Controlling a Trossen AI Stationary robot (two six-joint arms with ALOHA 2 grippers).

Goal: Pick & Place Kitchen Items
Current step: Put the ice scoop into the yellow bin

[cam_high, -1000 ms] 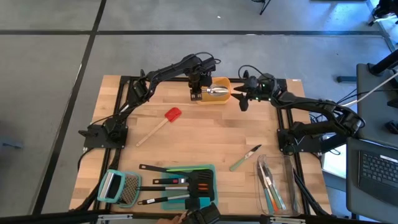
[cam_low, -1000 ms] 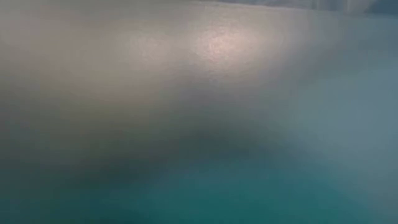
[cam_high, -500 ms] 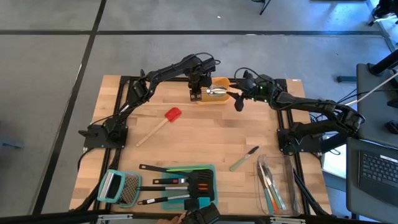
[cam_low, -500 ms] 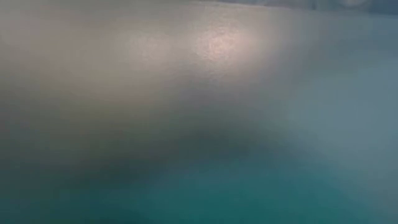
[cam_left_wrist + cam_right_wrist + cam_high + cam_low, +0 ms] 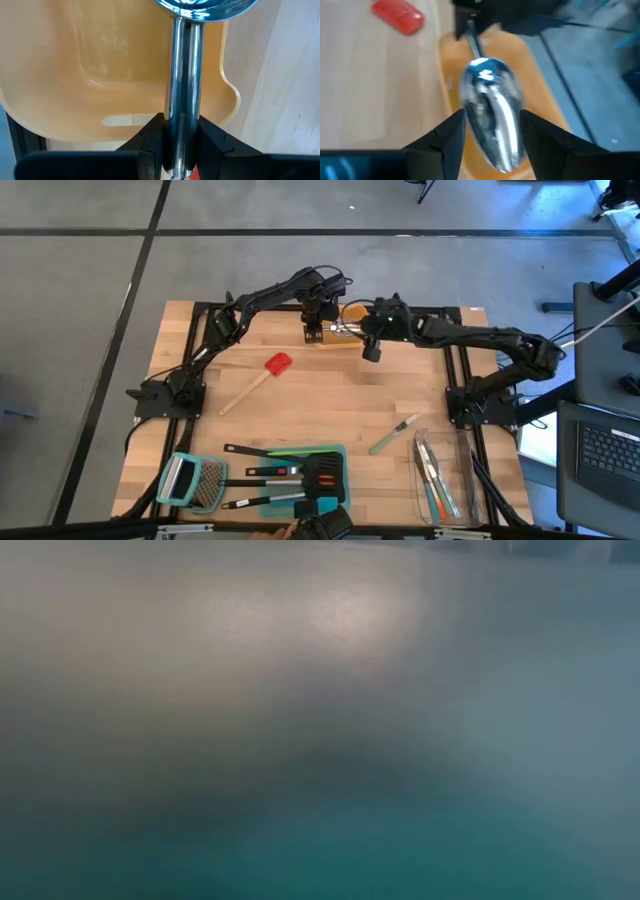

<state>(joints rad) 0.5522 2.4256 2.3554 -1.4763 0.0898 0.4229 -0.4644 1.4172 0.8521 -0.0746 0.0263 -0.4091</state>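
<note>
My left gripper (image 5: 181, 142) pinches the silver scoop (image 5: 184, 90) over the orange container (image 5: 100, 75) (right gripper (image 5: 490, 135) spread around its bowl).

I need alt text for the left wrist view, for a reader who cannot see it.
The left gripper is shut on the handle of a silver scoop, held over an orange container on the wooden table.

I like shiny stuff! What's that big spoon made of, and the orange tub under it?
The spoon looks like polished metal, probably steel: its handle mirrors the room like chrome. The orange tub looks like smooth plastic, slightly see-through, with soft rounded edges and a dull sheen.
</note>
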